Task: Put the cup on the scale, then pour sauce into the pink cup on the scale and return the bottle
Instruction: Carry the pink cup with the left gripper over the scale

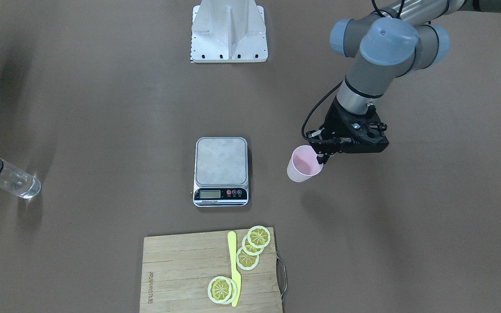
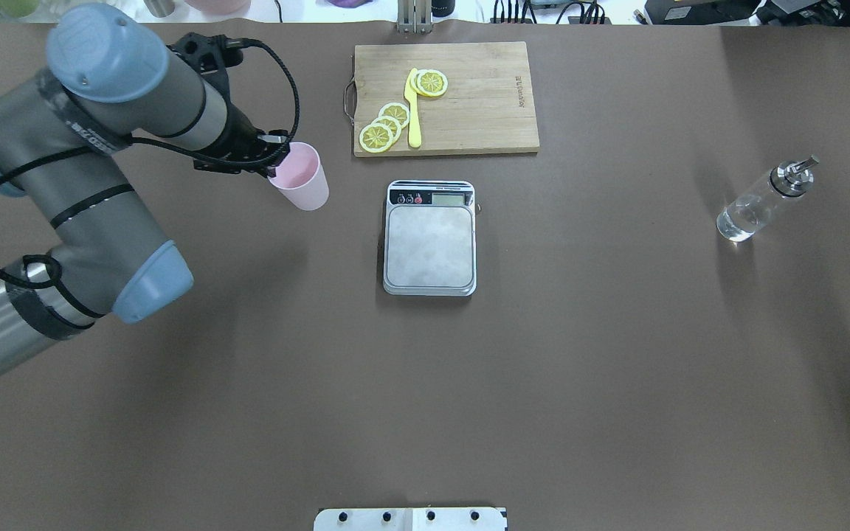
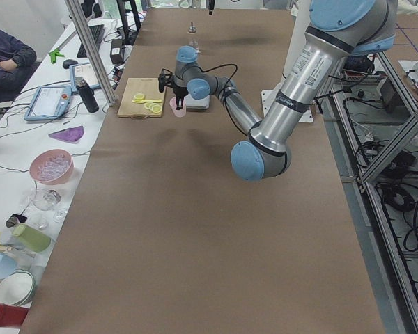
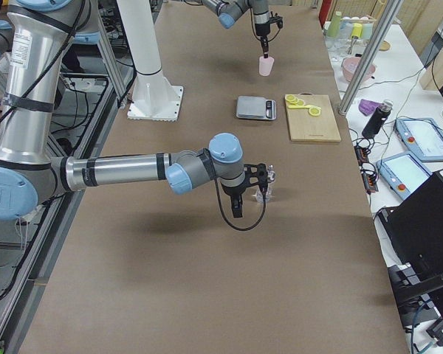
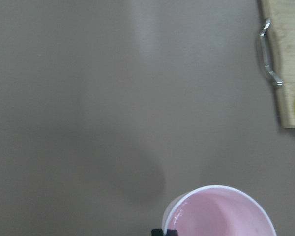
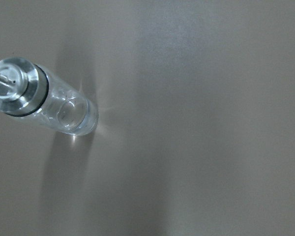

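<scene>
My left gripper is shut on the rim of the pale pink cup and holds it off the table, to the left of the scale in the overhead view. The cup looks empty in the left wrist view, where one fingertip pinches its wall. The scale's steel platform is bare. The clear glass bottle with a metal spout stands far right, holding clear sauce. My right gripper hangs above and beside the bottle; I cannot tell whether it is open or shut.
A bamboo cutting board with lemon slices and a yellow knife lies just beyond the scale. The white robot base stands on the robot's side of the table. Brown table surface lies between scale and bottle.
</scene>
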You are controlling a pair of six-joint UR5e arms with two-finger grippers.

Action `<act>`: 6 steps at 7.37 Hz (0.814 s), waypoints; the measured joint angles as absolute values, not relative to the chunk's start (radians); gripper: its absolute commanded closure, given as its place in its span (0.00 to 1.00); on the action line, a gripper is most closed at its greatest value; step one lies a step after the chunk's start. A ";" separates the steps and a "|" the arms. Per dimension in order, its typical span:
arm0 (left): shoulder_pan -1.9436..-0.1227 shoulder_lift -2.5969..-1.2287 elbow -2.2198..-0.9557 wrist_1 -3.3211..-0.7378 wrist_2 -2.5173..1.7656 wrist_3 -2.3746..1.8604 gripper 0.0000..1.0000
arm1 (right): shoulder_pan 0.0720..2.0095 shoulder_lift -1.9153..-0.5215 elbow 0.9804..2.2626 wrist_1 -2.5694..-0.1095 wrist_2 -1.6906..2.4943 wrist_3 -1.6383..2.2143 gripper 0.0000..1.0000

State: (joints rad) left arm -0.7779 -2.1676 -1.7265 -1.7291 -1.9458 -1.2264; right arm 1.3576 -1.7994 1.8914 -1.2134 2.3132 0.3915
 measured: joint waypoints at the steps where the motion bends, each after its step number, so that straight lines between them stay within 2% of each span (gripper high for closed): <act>1: -0.747 -2.210 -1.725 -1.696 -1.916 -1.278 1.00 | 1.358 -1.799 1.891 -1.213 2.313 0.392 0.01; 6: -0.621 -2.372 -1.696 -1.562 -1.803 -1.383 1.00 | 1.358 -1.799 1.891 -1.213 2.313 0.393 0.01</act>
